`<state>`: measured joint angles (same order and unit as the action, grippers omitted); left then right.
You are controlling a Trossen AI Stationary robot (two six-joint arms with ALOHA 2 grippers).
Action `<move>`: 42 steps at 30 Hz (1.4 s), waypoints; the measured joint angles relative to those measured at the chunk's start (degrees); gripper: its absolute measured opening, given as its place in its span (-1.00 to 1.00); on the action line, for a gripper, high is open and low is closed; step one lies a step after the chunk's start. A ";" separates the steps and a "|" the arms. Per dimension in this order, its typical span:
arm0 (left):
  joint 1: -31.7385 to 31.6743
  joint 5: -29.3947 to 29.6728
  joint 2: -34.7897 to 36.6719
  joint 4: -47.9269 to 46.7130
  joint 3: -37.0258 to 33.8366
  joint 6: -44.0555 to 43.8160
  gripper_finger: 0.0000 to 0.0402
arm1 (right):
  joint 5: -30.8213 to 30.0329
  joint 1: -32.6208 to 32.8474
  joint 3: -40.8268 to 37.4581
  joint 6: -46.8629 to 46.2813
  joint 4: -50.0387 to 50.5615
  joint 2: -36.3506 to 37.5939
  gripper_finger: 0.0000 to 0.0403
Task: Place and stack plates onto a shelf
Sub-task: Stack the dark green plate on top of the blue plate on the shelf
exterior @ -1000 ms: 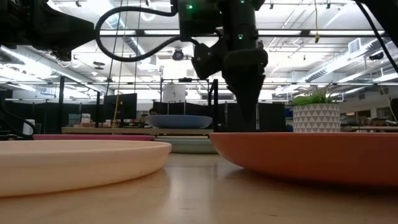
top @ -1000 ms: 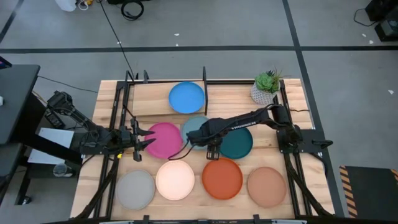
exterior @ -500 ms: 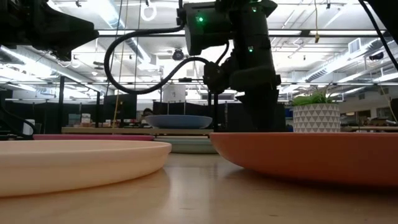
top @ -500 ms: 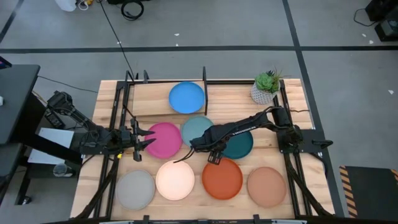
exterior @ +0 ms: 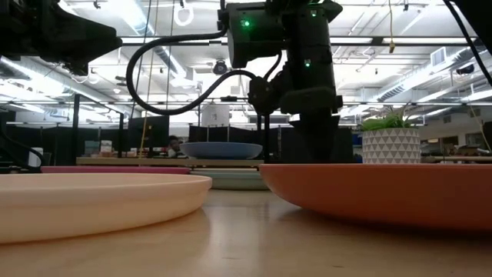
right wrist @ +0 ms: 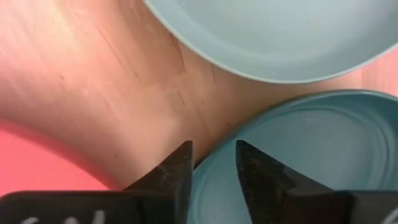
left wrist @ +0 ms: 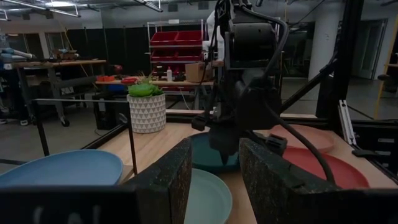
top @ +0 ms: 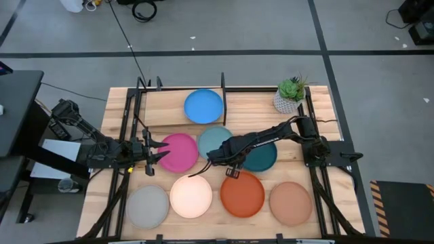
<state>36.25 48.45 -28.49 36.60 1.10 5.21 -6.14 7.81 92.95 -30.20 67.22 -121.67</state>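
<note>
High view. The right gripper (top: 231,168) reaches across the table centre and hangs low over the near-left rim of the dark teal plate (top: 263,156), in the gap where that plate, the light blue plate (top: 213,140) and the orange plate (top: 242,194) come closest. The left gripper (top: 157,153) waits at the left edge of the pink plate (top: 179,152), fingers apart and holding nothing. One bright blue plate (top: 203,106) already lies on the shelf (top: 163,105) at the far side; grey, cream and tan plates lie in the near row. The right arm is plainly the nearer to the teal plate.

Low view. The right arm descends behind the orange plate (exterior: 384,192); its fingertips are hidden by that rim. The blue plate (exterior: 221,149) sits raised on the shelf board beyond.

Left wrist view. The right arm stands upright over the teal plate (left wrist: 208,155), next to the light blue one (left wrist: 208,196).

Right wrist view. The fingers (right wrist: 177,167) stand slightly apart, gripping nothing — the teal rim (right wrist: 292,155) runs just under and beside them, so the plate lies mostly to one side of the gap. A round plate has no long axis; the rim's edge line is what the fingers must straddle, which likely calls for a small descent.
</note>
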 joint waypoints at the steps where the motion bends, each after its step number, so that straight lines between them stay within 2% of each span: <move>1: 0.00 0.00 0.00 0.00 0.00 0.00 -0.29 | -0.20 0.00 0.00 0.06 0.00 0.00 -0.46; 9: -0.01 0.00 0.00 0.00 0.00 0.00 -0.29 | -2.14 -0.17 0.00 0.59 1.82 0.00 -0.75; 16: -0.01 0.00 0.00 0.00 0.00 0.04 -0.29 | -2.59 -0.61 0.00 0.61 4.57 0.00 -0.92; 34: -0.03 0.00 0.02 0.02 0.00 0.57 -0.29 | -2.55 -0.01 0.23 1.15 7.85 2.05 -0.94; 42: -0.07 0.00 0.02 0.00 0.00 0.55 -0.29 | -4.83 2.90 7.16 4.37 14.46 2.05 -0.94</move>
<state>36.18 48.45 -28.47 36.60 1.10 5.76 -10.97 10.72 100.11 -25.83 81.68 -119.61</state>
